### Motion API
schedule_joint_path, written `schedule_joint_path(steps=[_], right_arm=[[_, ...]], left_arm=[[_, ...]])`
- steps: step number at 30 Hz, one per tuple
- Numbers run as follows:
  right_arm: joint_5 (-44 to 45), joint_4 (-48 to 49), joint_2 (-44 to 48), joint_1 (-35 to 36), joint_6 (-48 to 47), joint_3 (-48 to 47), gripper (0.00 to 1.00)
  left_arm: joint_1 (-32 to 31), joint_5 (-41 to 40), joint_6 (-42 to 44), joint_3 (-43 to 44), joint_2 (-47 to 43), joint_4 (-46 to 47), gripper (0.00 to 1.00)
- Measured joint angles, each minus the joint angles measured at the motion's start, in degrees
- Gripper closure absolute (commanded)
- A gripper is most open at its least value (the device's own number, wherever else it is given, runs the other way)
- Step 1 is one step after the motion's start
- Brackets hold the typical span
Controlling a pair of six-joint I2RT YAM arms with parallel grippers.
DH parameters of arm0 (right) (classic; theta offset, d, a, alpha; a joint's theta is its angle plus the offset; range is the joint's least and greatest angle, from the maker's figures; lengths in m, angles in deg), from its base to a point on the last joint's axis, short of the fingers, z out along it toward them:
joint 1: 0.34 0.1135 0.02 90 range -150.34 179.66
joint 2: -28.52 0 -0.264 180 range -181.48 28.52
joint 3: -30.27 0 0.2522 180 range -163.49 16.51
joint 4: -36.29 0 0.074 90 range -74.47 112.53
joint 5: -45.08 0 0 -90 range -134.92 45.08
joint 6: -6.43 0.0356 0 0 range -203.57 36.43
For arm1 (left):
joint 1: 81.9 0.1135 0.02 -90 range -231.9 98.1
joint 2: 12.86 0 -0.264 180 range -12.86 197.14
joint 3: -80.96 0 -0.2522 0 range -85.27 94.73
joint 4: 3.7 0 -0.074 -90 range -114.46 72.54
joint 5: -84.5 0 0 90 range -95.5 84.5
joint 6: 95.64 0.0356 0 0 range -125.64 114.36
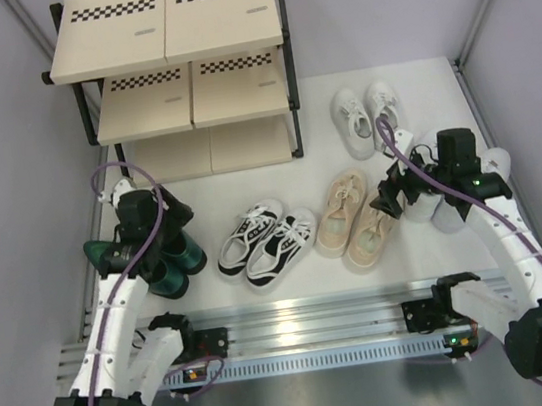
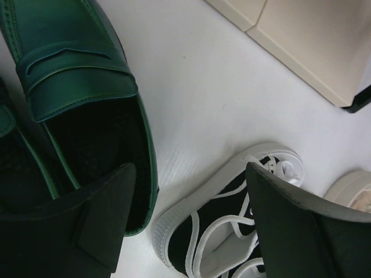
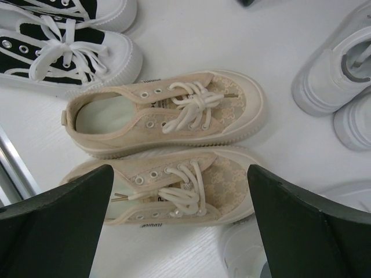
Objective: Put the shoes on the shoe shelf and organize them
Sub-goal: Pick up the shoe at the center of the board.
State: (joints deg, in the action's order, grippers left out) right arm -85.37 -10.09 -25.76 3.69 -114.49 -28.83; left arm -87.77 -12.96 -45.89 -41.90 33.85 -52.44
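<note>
The shoe shelf (image 1: 171, 66) stands at the far left, its boards bare. All shoes are on the white floor. My left gripper (image 1: 168, 225) is open above the dark green shoes (image 1: 181, 264); in the left wrist view (image 2: 191, 174) one finger hangs over a green shoe (image 2: 75, 87), the other over a black-and-white sneaker (image 2: 220, 226). My right gripper (image 1: 399, 195) is open and holds nothing. In the right wrist view (image 3: 179, 174) it hovers above the beige sneakers (image 3: 168, 110). The larger white sneakers (image 1: 449, 210) lie beneath the right arm. The small white sneakers (image 1: 365, 114) sit by the shelf.
The black-and-white sneakers (image 1: 267, 244) and beige sneakers (image 1: 354, 221) lie side by side mid-floor. Grey walls close both sides. A metal rail (image 1: 310, 334) with the arm bases runs along the near edge. The shelf's bottom board (image 2: 313, 40) shows in the left wrist view.
</note>
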Motion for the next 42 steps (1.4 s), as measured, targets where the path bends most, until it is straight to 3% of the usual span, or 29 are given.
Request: schedule_joint_path(steps=[4, 9, 14, 15, 16, 22, 30, 36, 42], right_arm=[[0.1, 0.1, 0.0, 0.0, -0.6, 0.0, 0.01], [0.9, 0.0, -0.3, 0.0, -1.5, 0.0, 0.0], [1.4, 0.0, -0.4, 0.0, -2.1, 0.0, 0.01], [1.5, 0.0, -0.4, 0.0, -2.1, 0.0, 0.0], [1.5, 0.0, -0.4, 0.0, -2.1, 0.0, 0.01], [1.6, 0.0, -0.4, 0.0, -2.4, 0.0, 0.0], [1.6, -0.2, -0.3, -0.6, -2.5, 0.0, 0.01], [1.6, -0.2, -0.3, -1.3, -2.5, 0.0, 0.01], [1.6, -0.3, -0.2, -1.6, -2.5, 0.0, 0.01]], left_arm=[[-3.3, -5.4, -1.6, 0.0, 3.3, -0.2, 0.22], [-6.3, -9.6, -2.9, -0.7, 10.1, 0.2, 0.37], [-6.4, -13.0, -3.4, -5.0, 13.3, 1.2, 0.41], [-6.4, -13.8, -3.4, -5.4, 13.5, 1.9, 0.44], [-6.4, -14.2, -3.5, -5.7, 13.6, 2.6, 0.58], [-6.9, -14.4, -3.3, -7.6, 14.2, 7.6, 1.0], [-6.9, -12.8, 1.0, -7.6, 9.4, 6.8, 1.0], [-7.2, -6.6, 5.5, -5.9, -0.7, 5.3, 1.0], [-7.3, -1.9, 9.7, -4.6, -2.1, 5.1, 1.0]])
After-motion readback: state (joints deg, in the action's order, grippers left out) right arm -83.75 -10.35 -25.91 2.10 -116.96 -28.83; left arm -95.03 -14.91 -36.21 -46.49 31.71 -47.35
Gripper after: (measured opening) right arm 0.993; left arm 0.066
